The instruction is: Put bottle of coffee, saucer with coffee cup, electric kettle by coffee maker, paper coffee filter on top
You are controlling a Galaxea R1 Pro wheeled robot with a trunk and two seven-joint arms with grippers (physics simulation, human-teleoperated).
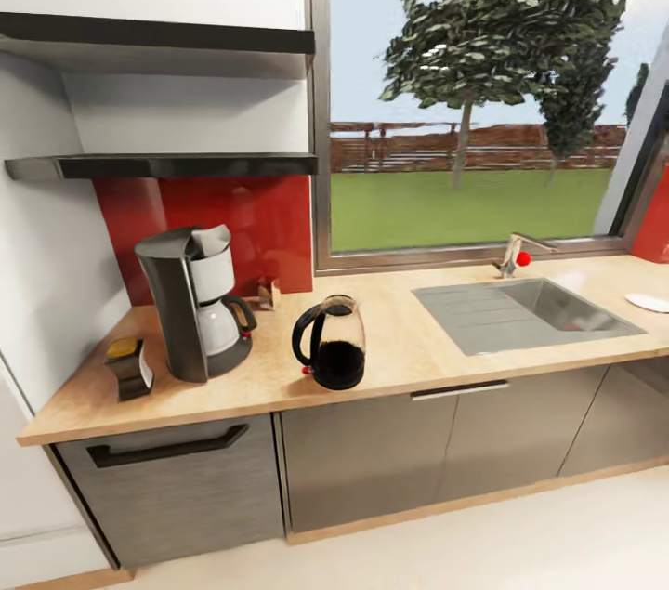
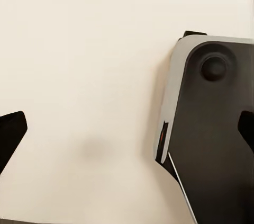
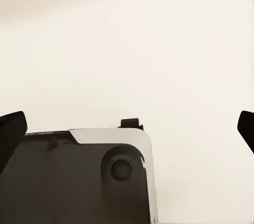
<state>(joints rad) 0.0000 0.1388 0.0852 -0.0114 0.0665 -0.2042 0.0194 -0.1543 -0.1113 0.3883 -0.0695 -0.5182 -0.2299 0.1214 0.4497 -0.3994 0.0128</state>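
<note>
- Head view takes in the kitchen countertop (image 1: 418, 348), a long light-wood worktop over dark grey cabinet fronts (image 1: 372, 451), with a steel sink (image 1: 525, 313) set in toward the right and a window (image 1: 483, 88) behind it.
- Two black wall shelves hang at the upper left; the kitchen shelf (image 1: 167, 165) is the lower one, above a red backsplash (image 1: 251, 218).
- On the counter's left part stands the coffee maker (image 1: 195, 302), upright, with something off-white sitting in its top basket; whether that is the paper filter cannot be told.
- Just to its right, apart from it, stands the electric kettle (image 1: 330, 344), upright, its black loop handle turned toward the machine.
- Near the counter's left end, just beside the coffee maker, is the bottle of coffee (image 1: 128, 367) with its tan-gold cap.
- Behind the machine, against the backsplash, sits a small brown box (image 1: 268, 293).
- At the far right edge of the counter lies a flat white piece, probably the saucer (image 1: 649, 301), cut off by the frame.
- Left wrist view shows the left gripper (image 2: 127, 134) spread wide, dark fingertips (image 2: 10, 131) at opposite edges, nothing between them; pale floor (image 2: 84, 65) lies below, with a corner of the robot's base (image 2: 211, 128).
- Right wrist view shows the right gripper (image 3: 127, 128) likewise spread wide and empty, over the same floor and base.
</note>
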